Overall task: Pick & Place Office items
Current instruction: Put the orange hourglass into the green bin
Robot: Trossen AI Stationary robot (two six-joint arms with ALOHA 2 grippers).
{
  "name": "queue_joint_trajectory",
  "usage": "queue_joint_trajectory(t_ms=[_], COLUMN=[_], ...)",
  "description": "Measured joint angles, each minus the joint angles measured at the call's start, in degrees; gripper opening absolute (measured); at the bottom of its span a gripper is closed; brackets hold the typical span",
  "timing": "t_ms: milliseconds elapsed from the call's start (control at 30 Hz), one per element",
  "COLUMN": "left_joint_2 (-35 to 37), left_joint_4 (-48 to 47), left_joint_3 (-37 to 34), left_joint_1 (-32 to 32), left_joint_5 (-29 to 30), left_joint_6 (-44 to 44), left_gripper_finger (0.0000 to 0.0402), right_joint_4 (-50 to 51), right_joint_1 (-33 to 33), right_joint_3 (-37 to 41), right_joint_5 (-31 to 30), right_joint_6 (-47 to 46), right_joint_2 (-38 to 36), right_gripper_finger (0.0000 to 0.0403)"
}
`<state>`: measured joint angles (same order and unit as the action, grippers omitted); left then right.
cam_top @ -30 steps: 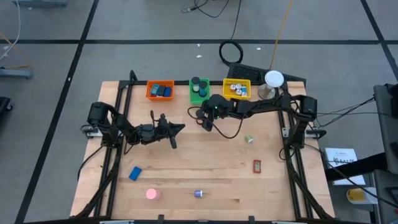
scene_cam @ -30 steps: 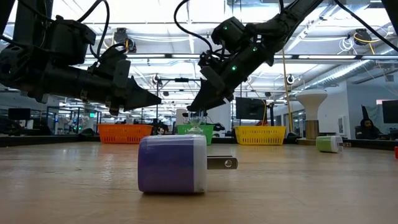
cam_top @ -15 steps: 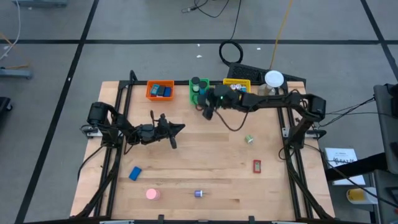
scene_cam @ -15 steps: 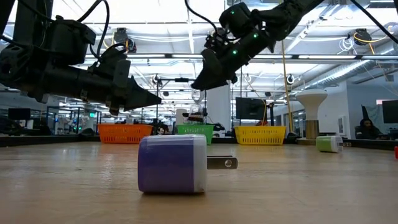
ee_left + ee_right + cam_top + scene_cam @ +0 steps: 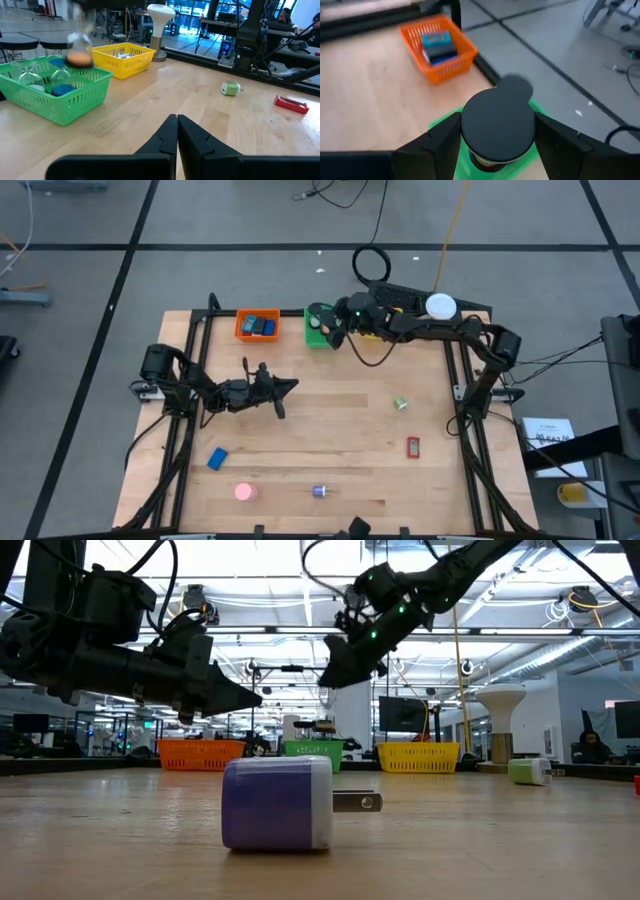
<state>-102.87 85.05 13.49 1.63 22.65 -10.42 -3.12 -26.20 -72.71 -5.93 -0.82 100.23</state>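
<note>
Overhead, the right hand (image 5: 332,330) hovers above the green plastic bin (image 5: 318,336) at the wooden bench's (image 5: 330,440) far edge, while the left hand (image 5: 280,398), clenched empty, waits mid-bench. Wrist-side, the right hand's fingers (image 5: 432,140) grasp a black round lidded piece (image 5: 497,122) above that bin, the orange plastic bin (image 5: 440,47) beyond.

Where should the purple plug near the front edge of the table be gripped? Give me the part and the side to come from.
Grip the purple plug across its blocky body, coming straight down from above. It lies flat on the table with nothing close around it. Its metal prongs stick out level toward the right arm's side, so close on the two broad flat faces and keep clear of that end.
</note>
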Motion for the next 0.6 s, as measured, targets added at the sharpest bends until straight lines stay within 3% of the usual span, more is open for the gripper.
queue_joint_trajectory(t_ms=[600], left_joint_2=[0.00], left_joint_4=[-0.84], left_joint_3=[-0.04], left_joint_1=[0.01], left_joint_5=[0.00], left_joint_6=[-0.17], left_gripper_finger=[0.0013], right_joint_4=[-1.05], right_joint_1=[-0.37], right_joint_3=[0.11], right_joint_5=[0.31], right_joint_6=[0.00], right_joint_2=[4.74], right_gripper_finger=[0.0218])
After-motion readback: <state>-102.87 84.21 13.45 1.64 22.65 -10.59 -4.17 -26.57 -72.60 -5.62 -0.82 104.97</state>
